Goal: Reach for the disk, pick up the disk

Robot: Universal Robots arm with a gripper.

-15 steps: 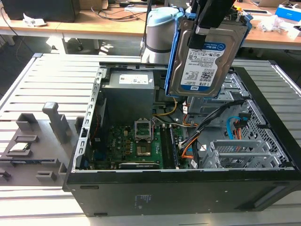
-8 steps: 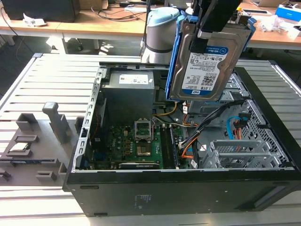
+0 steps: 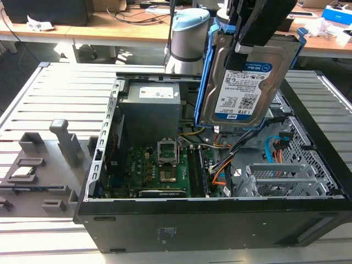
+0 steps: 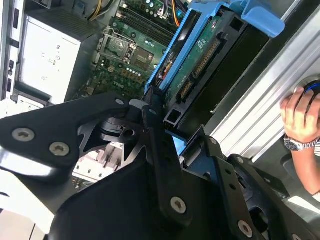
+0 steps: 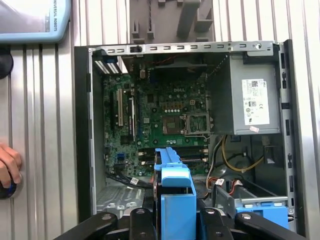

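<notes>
The tool (image 3: pixel 250 41) clamps the disk (image 3: pixel 242 88), held clear above the open case (image 3: pixel 165 220).

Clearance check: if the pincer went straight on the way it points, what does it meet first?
The pincer grips the disk, so the disk leads. Likely first contact is the cables or memory slots inside the open computer case, though depth is unclear.

White-and-blue barcode label (image 3: pixel 242 91) on flat silver metal disk (image 3: pixel 221 60): printed lines, barcodes, square code. White printed sticker (image 3: pixel 158 93) on grey metal power supply box (image 3: pixel 148 121). White lettering (image 5: pixel 173 100) on green motherboard (image 5: pixel 150 95). Dark lettering along pale blue-rimmed casing (image 5: pixel 25 20).
</notes>
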